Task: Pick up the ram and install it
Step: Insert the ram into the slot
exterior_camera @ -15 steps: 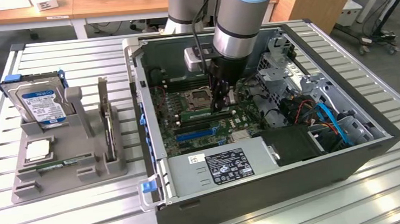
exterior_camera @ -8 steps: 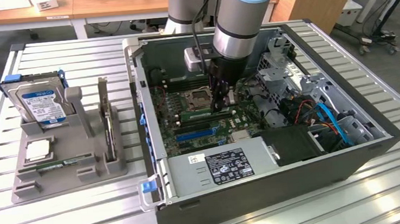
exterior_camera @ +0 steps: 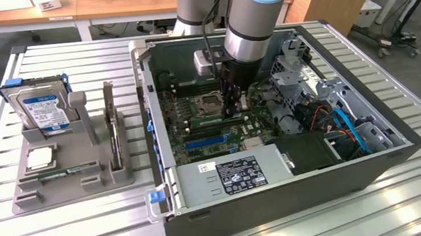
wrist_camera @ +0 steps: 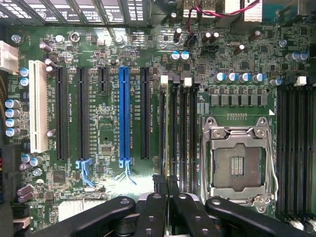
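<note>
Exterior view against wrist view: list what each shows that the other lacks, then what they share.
Exterior view adds: the arm, the hard drive, the chip on the grey tray, and the power supply in the case.
Wrist view adds: the white slot and a row of capacitors.
Shared: the motherboard, its socket, the blue slot, and the shut hand at the memory slots beside the socket.

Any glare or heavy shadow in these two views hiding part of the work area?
Exterior view: even room light; the case interior sits dimmer than the table. Wrist view: a pale glare patch washes out the motherboard at the latch end of the blue slot; the gripper looks dark.
</note>
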{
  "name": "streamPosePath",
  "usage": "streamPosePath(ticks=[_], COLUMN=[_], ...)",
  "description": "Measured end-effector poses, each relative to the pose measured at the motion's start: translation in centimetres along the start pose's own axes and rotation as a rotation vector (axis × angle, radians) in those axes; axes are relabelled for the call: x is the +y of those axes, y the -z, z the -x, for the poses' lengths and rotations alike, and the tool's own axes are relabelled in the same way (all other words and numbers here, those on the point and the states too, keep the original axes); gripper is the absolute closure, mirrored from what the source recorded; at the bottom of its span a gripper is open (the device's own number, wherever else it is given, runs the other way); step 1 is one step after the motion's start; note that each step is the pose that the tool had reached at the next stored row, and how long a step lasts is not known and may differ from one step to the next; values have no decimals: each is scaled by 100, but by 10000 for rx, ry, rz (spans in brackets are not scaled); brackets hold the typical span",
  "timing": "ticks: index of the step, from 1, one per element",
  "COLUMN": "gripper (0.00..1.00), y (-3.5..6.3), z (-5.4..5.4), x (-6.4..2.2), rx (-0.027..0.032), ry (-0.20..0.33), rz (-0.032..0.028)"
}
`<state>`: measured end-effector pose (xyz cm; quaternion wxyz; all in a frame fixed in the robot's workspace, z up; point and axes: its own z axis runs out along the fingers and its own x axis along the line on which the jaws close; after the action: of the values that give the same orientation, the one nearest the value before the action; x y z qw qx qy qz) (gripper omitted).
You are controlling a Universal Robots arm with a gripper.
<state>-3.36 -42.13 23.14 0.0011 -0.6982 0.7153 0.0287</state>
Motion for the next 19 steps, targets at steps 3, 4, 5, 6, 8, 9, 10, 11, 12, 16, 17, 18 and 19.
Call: streamPosePath(ticks=[3, 4, 5, 6, 8, 9, 10, 11, 12, 16, 17, 18, 19], gripper=[88, 88, 88, 88, 88, 88, 88, 88, 88, 88, 88, 88, 88], y=[0, 0, 0, 0, -2, -4, -4, -3, -3, -4, -4, -4, -4], z=[0, 0, 0, 0, 0, 0, 0, 0, 0, 0, 0, 0, 0], x=[0, 0, 0, 0, 0, 0, 0, 0, 0, 4, 4, 4, 4], rx=[3, 3, 3, 3, 1, 1, 2, 2, 3, 2, 2, 2, 2], ry=[63, 66, 66, 67, 67, 67, 67, 67, 67, 68, 69, 68, 68], rz=[3, 3, 3, 4, 3, 3, 3, 4, 3, 3, 4, 3, 3])
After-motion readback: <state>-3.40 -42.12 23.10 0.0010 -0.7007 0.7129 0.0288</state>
